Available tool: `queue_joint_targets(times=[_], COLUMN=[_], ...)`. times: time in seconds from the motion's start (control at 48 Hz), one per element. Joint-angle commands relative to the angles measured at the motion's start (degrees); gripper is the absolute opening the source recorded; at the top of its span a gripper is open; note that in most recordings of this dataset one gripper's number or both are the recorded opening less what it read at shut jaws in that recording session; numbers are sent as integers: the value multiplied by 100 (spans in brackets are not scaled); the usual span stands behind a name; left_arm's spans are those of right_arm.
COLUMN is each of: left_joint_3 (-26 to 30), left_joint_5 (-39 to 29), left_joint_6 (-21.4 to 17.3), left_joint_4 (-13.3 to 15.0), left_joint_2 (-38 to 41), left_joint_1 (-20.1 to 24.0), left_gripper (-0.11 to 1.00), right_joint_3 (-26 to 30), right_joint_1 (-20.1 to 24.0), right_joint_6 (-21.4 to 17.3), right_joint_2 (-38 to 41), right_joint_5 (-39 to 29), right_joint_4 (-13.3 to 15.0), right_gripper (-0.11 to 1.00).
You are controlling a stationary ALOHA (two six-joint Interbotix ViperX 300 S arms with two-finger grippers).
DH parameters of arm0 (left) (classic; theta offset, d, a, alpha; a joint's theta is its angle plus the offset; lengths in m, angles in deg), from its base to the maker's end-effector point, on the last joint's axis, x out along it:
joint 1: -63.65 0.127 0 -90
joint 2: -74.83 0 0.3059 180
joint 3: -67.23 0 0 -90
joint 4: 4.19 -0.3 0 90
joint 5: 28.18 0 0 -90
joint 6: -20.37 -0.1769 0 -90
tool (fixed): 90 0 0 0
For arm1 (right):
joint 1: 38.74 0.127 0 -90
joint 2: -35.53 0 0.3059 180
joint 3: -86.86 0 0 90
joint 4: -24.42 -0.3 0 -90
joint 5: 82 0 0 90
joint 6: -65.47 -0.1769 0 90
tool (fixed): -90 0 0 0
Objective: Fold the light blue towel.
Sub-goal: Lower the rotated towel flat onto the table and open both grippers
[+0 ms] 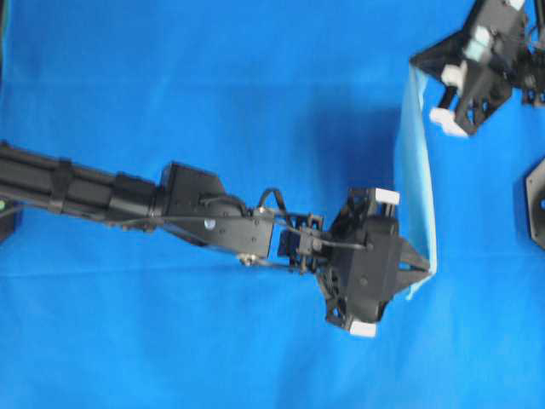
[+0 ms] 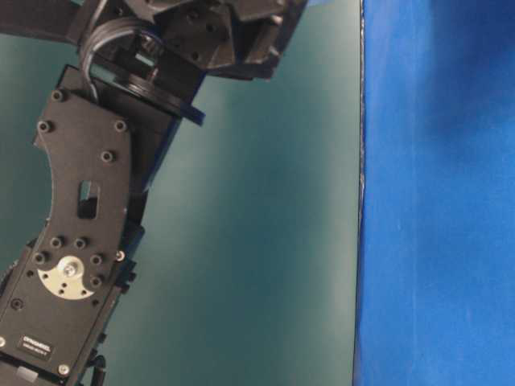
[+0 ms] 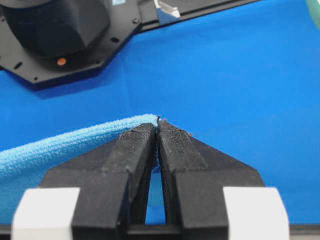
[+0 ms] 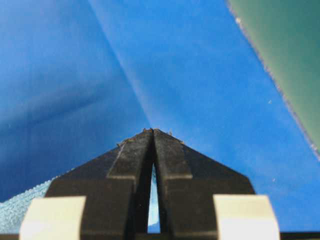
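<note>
The light blue towel (image 1: 417, 170) hangs lifted off the table as a narrow pale strip, stretched between both grippers. My left gripper (image 1: 423, 267) is shut on its lower corner. In the left wrist view the towel's hemmed edge (image 3: 60, 147) runs off to the left from the pinched tips of the left gripper (image 3: 157, 125). My right gripper (image 1: 416, 62) is shut on the upper corner. The right wrist view has a bit of pale towel (image 4: 20, 212) at the lower left beside the closed right gripper (image 4: 152, 131). Most of the towel's face is hidden edge-on.
A deep royal-blue cloth (image 1: 213, 94) covers the table. The left arm (image 1: 128, 200) reaches across from the left edge. A black arm base (image 1: 536, 200) sits at the right edge, also seen in the left wrist view (image 3: 55, 30). A black arm link (image 2: 76, 241) fills the left side of the table-level view.
</note>
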Motion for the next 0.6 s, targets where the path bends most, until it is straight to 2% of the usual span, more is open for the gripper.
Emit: queue_joint_targets(times=[0.0,0.187,0.354,0.583], left_joint_3=[-53,-844,-1573,-2514], left_joint_5=[18,149,431,633], left_joint_6=[123,334,791,1327], left_joint_4=[-9,9,9,9], left_joint_2=[-185,-492,-782,-1151], left_joint_1=[-105,-132,-185,-202], left_gripper=[3,3,3,3], right_joint_3=[141,378,756,1292], right_joint_1=[-167,-167,-167,-167], right_joint_6=[26,26,0,-9], right_joint_2=[193,984,1775,2540], right_joint_5=[70,747,1292,1617], right_joint_4=[18,18,18,18], right_gripper=[0,0,0,0])
